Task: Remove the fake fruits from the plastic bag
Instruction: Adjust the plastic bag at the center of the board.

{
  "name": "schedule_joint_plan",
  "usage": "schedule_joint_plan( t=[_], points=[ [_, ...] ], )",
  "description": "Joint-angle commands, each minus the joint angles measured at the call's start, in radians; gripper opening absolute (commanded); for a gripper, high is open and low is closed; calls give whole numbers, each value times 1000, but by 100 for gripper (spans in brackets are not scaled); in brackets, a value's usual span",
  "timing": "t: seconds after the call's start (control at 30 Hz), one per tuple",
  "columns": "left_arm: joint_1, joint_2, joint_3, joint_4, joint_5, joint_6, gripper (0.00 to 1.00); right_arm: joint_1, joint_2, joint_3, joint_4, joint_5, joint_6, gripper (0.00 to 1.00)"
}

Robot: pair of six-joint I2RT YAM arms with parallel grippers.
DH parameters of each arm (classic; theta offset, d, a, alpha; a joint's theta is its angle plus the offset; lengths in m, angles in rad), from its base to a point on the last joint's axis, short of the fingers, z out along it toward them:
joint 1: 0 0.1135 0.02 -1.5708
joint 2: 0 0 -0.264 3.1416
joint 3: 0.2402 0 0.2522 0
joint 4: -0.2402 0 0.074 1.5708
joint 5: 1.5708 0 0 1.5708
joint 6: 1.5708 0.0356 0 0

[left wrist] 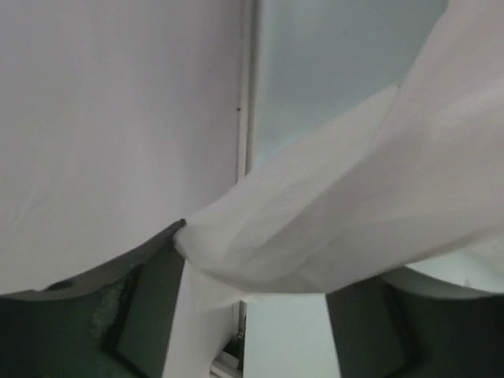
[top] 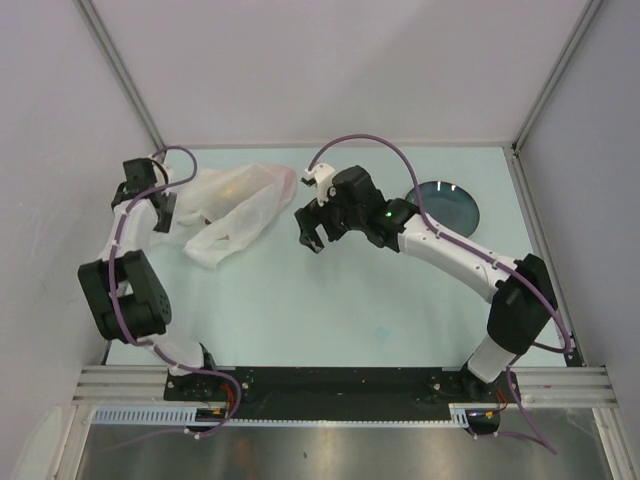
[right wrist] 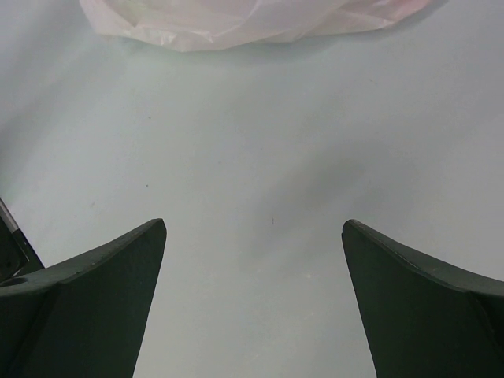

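Plastic bag [top: 232, 212] lies crumpled at the far left of the tabletop [top: 350, 300]. We make out faint yellow and pink tints through the film, which we take for the fake fruits [top: 237, 186] inside. No single fruit is distinct.

Left claw [top: 160, 208] sits at the bag's left edge. In the wrist view the film is drawn taut across between its fingers [left wrist: 146, 307]. A gap shows between the jaws, so we cannot tell whether it truly pinches.

Right claw [top: 310, 238] is spread wide and holds nothing. It hovers over bare tabletop just right of the bag. Plate [top: 455, 205] lies beyond, partly behind that arm.

Risks, as we judge them:
- Thin film may slip out of the left claw if the pinch is shallow.
- The whole bag may drag along the tabletop rather than open.
- The right claw, reaching in blind, may catch film instead of fruit.
- Tipped fruit may roll off the left side.
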Motion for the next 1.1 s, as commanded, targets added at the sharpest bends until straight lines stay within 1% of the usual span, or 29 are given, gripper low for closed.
schedule_joint_plan(
  t=[0.0, 0.03, 0.07, 0.1, 0.13, 0.17, 0.23, 0.27, 0.3, 0.33, 0.37, 0.47, 0.53, 0.67, 0.77, 0.8, 0.9, 1.07],
  points=[
    [9, 61, 117, -184, 140, -68, 46, 1, 8, 52, 29, -1, 2, 100],
    [9, 50, 129, -213, 230, -85, 36, 3, 16, 54, 37, -8, 3, 100],
    [8, 33, 134, -234, 268, -117, 26, 20, 41, 63, 46, -21, -42, 99],
    [7, 10, 133, -269, 314, -133, 4, 29, 57, 75, 45, -43, -66, 97],
    [6, -28, 133, -287, 360, -147, 0, 41, 77, 90, 43, -51, -87, 96],
    [6, -46, 143, -316, 482, -174, 0, 66, 97, 119, 55, -48, -99, 96],
    [6, -82, 159, -460, 684, -202, 0, 87, 131, 132, 87, -39, -148, 93],
    [6, -93, 154, -508, 951, -208, 0, 107, 139, 138, 129, 16, -153, 93],
    [1, -97, 147, -549, 1037, -214, 0, 112, 154, 141, 146, 36, -146, 93],
    [-3, -111, 133, -589, 1084, -269, 0, 113, 160, 147, 161, 42, -138, 93],
    [-6, -119, 101, -590, 1114, -295, 0, 118, 165, 153, 186, 41, -130, 92],
    [-6, -160, 64, -567, 1136, -326, 0, 133, 189, 154, 229, 26, -126, 90],
    [-6, -183, 65, -539, 1100, -341, 0, 155, 218, 157, 249, 35, -110, 90],
    [-5, -194, 135, -594, 1067, -335, 0, 188, 277, 184, 305, 41, -73, 86],
    [-6, -182, 174, -616, 983, -331, 0, 221, 334, 199, 356, 13, -92, 83],
    [-5, -173, 177, -614, 957, -329, 0, 227, 347, 209, 361, 4, -98, 82],
    [-6, -154, 192, -616, 963, -346, 0, 251, 410, 227, 410, -39, -145, 83],
    [-3, -131, 222, -648, 935, -325, 0, 285, 545, 290, 466, -76, -202, 87]
  ],
)
